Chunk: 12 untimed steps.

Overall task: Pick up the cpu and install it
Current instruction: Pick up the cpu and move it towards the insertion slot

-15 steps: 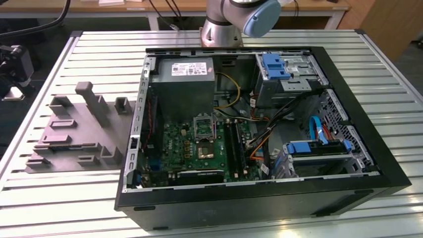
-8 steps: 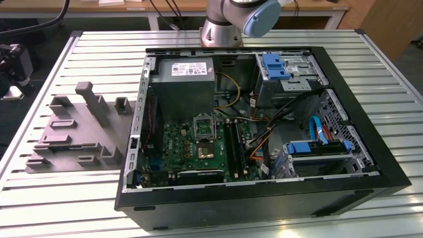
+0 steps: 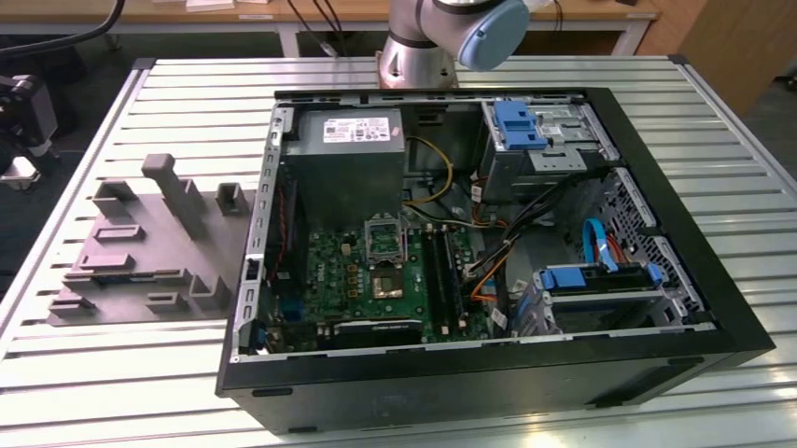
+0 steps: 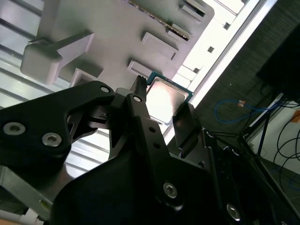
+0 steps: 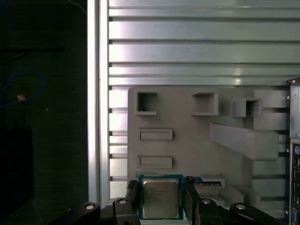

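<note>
The cpu (image 5: 160, 197), a small square chip with a silvery lid, sits between my gripper's (image 5: 161, 199) two black fingers, which press on its opposite edges. In both wrist views it hangs well above the grey moulded fixture (image 5: 197, 140) on the slatted table. The second wrist view shows the cpu (image 4: 164, 97) lid-up between the fingertips (image 4: 185, 117), with the gripper (image 4: 161, 105) shut on it. In the exterior view the open computer case (image 3: 473, 373) lies on the table, its green motherboard (image 3: 373, 280) and silver socket frame (image 3: 384, 238) exposed.
The grey fixture (image 3: 137, 252) lies at the exterior view's left of the case. Cables, blue drive brackets (image 3: 521, 126) and a grey power supply (image 3: 355, 145) crowd the case interior. The arm's base (image 3: 417, 56) stands behind the case. The table edge (image 5: 93, 117) runs beside the fixture.
</note>
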Each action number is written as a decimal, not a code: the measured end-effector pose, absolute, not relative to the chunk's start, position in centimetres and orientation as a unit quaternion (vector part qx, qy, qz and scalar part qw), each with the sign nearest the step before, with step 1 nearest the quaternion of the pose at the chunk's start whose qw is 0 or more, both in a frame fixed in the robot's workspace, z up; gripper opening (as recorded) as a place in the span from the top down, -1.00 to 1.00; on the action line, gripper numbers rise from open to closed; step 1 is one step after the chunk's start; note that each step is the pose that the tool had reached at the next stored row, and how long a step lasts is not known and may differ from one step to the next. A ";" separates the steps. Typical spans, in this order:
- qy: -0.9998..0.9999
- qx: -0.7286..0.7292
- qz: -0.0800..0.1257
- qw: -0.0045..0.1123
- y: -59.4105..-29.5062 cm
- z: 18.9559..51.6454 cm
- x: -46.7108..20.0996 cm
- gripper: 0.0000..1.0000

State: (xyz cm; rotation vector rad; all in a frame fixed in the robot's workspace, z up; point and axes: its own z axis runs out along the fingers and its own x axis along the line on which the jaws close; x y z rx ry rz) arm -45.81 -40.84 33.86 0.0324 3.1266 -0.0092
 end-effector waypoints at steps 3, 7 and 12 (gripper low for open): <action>1.000 0.010 -0.003 0.007 -40.8 34.3 -45.8 0.06; 1.000 0.010 -0.003 0.007 -40.8 35.1 -45.8 0.06; 1.000 0.010 -0.003 0.007 -40.8 35.8 -45.8 0.06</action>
